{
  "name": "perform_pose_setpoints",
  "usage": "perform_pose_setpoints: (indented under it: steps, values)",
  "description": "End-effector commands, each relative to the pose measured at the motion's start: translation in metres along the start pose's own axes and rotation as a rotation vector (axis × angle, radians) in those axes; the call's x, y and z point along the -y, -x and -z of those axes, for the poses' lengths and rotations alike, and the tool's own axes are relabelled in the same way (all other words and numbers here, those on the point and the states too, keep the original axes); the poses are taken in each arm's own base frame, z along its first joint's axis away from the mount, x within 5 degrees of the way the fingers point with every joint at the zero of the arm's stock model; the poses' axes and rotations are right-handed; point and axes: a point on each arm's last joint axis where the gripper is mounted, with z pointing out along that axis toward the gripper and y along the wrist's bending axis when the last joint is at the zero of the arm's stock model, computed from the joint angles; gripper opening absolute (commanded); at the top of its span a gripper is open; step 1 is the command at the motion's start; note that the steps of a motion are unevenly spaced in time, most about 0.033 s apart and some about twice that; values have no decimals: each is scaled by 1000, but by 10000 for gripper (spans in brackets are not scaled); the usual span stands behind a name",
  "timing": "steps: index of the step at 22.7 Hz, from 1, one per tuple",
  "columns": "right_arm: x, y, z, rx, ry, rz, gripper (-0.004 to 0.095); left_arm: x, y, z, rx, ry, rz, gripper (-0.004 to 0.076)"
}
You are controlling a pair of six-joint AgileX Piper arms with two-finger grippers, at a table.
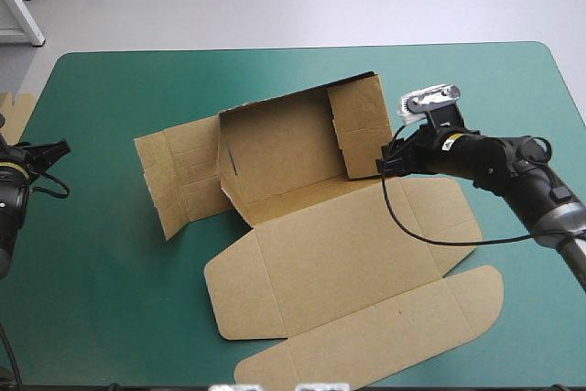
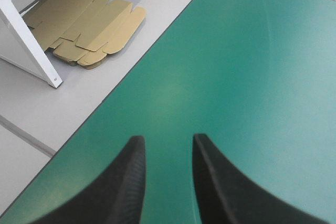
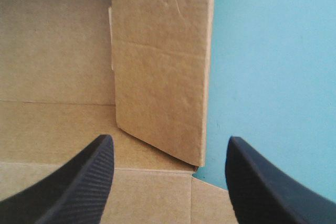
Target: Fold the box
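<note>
At centre frame the brown box (image 1: 302,226) lies half-raised, long axis left to right; our right gripper (image 1: 386,164), fingers apart, straddles its upright end flap (image 3: 160,72), much the nearer; our left gripper (image 2: 167,139), slightly parted, hovers over teal-green cover (image 2: 252,77) far left.

1. The left arm (image 1: 11,191) comes in from the left side with only its forward end in view, and its wrist points toward the right.
2. The left gripper (image 2: 167,141) has its black fingers (image 2: 123,182) a narrow gap apart, tips not touching, angled downward.
3. The right arm (image 1: 508,164) reaches in from the right, bent at the elbow, with the forearm stretched leftward.
4. The right gripper (image 3: 170,142) is spread wide, its two fingertips well apart, and it points leftward and down.
</note>
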Motion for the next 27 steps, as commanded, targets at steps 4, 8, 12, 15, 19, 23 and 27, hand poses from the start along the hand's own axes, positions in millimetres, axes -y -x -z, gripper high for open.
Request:
perform_pose_setpoints:
  steps: [4, 8, 12, 15, 19, 23, 27]
  values:
    - [6, 6, -25, 93, -32, -4, 568, 4, 16, 11, 98, -43, 3, 222]
    - [11, 13, -59, 54, -21, -10, 566, 4, 16, 11, 99, -42, -16, 222]
    - [11, 28, -67, 46, -7, -3, 255, 4, 16, 11, 99, -42, -23, 222]
    - [11, 40, -59, 53, -1, 10, -12, 5, 16, 11, 109, -48, -23, 222]
    - [17, 49, -48, 5, -2, -85, -15, 6, 17, 11, 119, -56, -24, 222]
    - [29, 67, -27, -32, -30, -162, -15, 13, 16, 12, 119, -76, -58, 222]
    - [36, 81, -13, -92, -55, -142, -15, 19, 16, 13, 120, -84, -106, 222]
